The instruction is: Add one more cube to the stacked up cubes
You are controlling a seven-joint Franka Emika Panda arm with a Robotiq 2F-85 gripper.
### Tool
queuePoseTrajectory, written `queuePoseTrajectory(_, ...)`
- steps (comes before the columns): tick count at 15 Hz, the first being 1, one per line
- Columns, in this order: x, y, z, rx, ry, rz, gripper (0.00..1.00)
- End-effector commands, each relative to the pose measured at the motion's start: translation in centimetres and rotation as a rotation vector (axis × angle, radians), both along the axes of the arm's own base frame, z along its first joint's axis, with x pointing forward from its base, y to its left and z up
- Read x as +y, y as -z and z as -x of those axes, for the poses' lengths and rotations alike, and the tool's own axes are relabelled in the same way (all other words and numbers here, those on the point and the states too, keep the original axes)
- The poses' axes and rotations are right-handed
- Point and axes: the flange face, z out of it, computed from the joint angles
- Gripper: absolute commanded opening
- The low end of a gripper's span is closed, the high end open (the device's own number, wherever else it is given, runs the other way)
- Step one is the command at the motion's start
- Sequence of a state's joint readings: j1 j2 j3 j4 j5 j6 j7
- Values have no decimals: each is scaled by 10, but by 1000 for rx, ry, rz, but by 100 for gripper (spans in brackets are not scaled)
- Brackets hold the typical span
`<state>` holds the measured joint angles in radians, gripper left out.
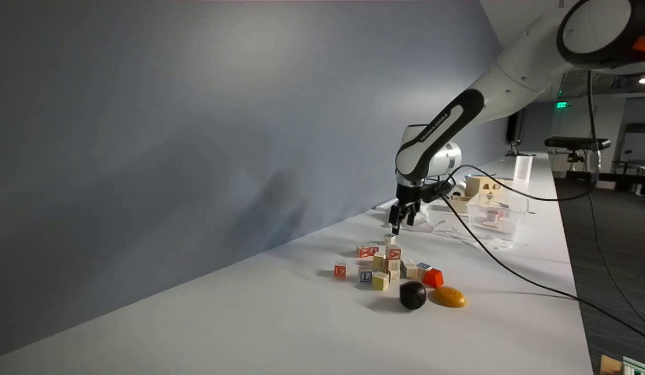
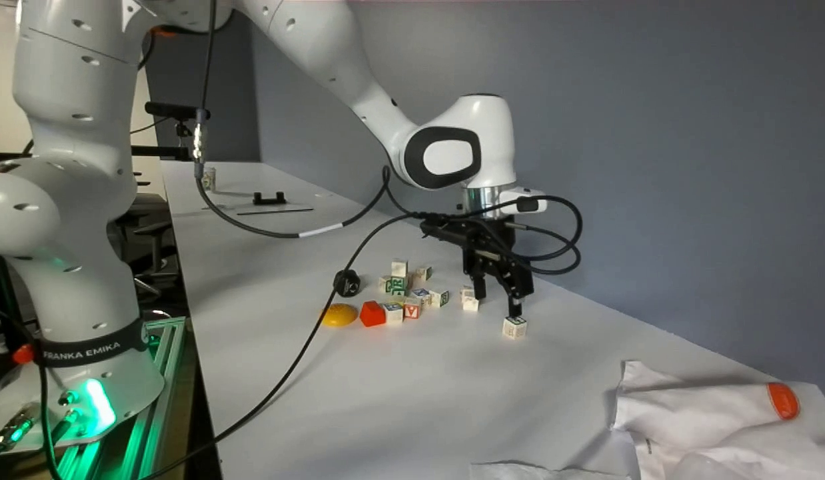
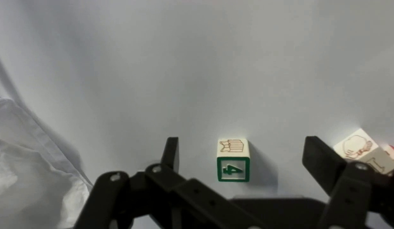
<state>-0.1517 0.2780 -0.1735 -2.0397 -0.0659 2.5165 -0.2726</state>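
1. Wrist view: jaws, one pair, spread well apart, gripping nothing; lone cube (image 3: 233, 160) in the gap between, touching neither side.
2. Same lone cube, particulars: pale, green-framed "4" on one face, line drawing on the next; flat on the desk (image 3: 241, 70). Judged wooden: light, stiff, hard to damage; smooth faces perhaps slightly slippery.
3. Point of hold, as judged: the two opposite side faces fronting the jaws, squarely, above mid-height, to keep clear of whatever sits beneath at setting down. Light pressure should suffice; a skewed pinch may twist it.
4. Pair of blocks (image 2: 470, 303): near the lone cube; partly covered by one jaw in the wrist view.
5. Stacked cubes (image 2: 398, 283): upright, visible in both exterior views, well apart from the lone cube, among loose blocks (image 2: 439, 298). Judged easily toppled; lower from straight above.
6. Black ball (image 2: 347, 283) and orange-yellow piece (image 2: 339, 315): near item 5.
7. White bag (image 2: 712, 413): creased, on the desk, well apart from item 5.
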Motion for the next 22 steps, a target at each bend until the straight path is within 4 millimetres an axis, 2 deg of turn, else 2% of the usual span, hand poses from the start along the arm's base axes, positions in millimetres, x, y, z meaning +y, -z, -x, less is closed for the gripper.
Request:
queuePoseTrajectory(1,-14,17,-17,6,24,-13,100)
queuePoseTrajectory(11,-28,22,-35,-33,45,-122,100)
queuePoseTrajectory(18,-19,26,-40,-2,-53,-97,100)
queuePoseTrajectory(20,-19,25,-40,-1,-63,-91,94)
queuePoseTrajectory(21,-19,25,-40,-1,-64,-87,95)
queuePoseTrajectory(22,-19,26,-40,3,-62,-87,90)
